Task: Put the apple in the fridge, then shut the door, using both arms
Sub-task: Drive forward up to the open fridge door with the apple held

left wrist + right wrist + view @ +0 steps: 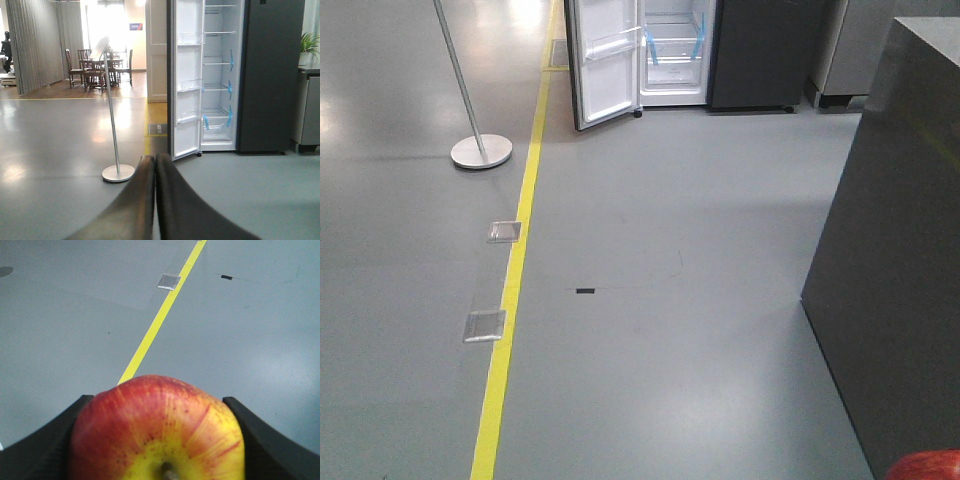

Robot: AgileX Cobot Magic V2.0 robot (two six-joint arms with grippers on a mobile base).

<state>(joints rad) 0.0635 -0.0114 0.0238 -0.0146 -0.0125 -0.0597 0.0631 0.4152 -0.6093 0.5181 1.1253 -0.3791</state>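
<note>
Hazards, for your attention: the apple [157, 432] sits pinched between the two pads of the right gripper [159, 440], stem end towards the wrist camera. It is round and smooth, so you risk it slipping out if the base jolts on the way; the fridge [270, 75] stands well apart across open floor, so the carry looks long. The door [187, 75] hangs open on the fridge's left with its edge towards you; approach too far left and an arm could knock it, or it could swing partly closed and block the shelves. The floor stand [480, 150] left of the yellow line [515, 290] and the tall grey block [890, 250] close on your right narrow the lane for the base. The left gripper [155, 161] has its fingers pressed together on nothing, so it will likely push the door rather than grasp it; a glancing push could slide off the smooth panel. Count: apple, one; fridge, one; door, one, open; door bins [190, 85], three seen; grippers, two; floor stand, one; yellow line, one long run; metal floor plates [504, 231], three; black floor mark [585, 291], one
</note>
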